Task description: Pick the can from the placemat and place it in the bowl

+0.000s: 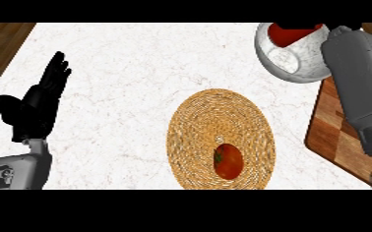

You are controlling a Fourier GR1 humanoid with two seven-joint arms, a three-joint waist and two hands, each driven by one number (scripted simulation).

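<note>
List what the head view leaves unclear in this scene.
- Red object in the bowl: cut by the top edge; can or not, unclear.
- Right robot hand: beyond the top edge; only its forearm shows.
- Placemat: near rim cut by the bottom edge.

Upper edge cuts off the bowl (pixel 287 61) and the red object (pixel 291 34) inside it; identity indeterminate. Right forearm (pixel 352 78) covers the bowl's right rim. Lower edge truncates the placemat (pixel 218 113).

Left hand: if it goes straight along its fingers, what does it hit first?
Nothing visible. The left hand points toward the far edge over bare counter; way looks free as far as shown.
</note>
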